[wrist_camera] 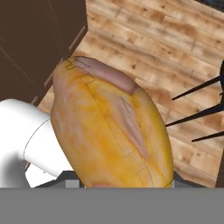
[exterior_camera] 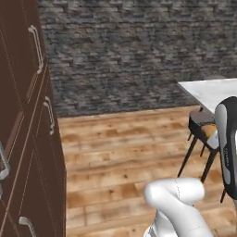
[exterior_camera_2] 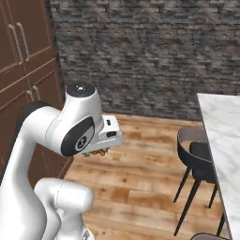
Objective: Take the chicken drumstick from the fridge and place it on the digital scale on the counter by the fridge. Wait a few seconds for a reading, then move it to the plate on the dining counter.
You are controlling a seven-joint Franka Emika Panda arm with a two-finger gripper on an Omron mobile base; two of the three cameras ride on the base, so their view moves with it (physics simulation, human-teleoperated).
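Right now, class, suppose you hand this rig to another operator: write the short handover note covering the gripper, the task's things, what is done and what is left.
Gripper: shut on the chicken drumstick, which fills the hand view; a golden bit shows under the hand in the right base view.
Position: arm carried above the wooden floor, brown cabinets to the robot's left, the dining counter with dark stools to its right.
Done: drumstick is out of the fridge and in hand. Whether it was weighed cannot be told from here.
Left: reach the dining counter and set the drumstick on the plate.
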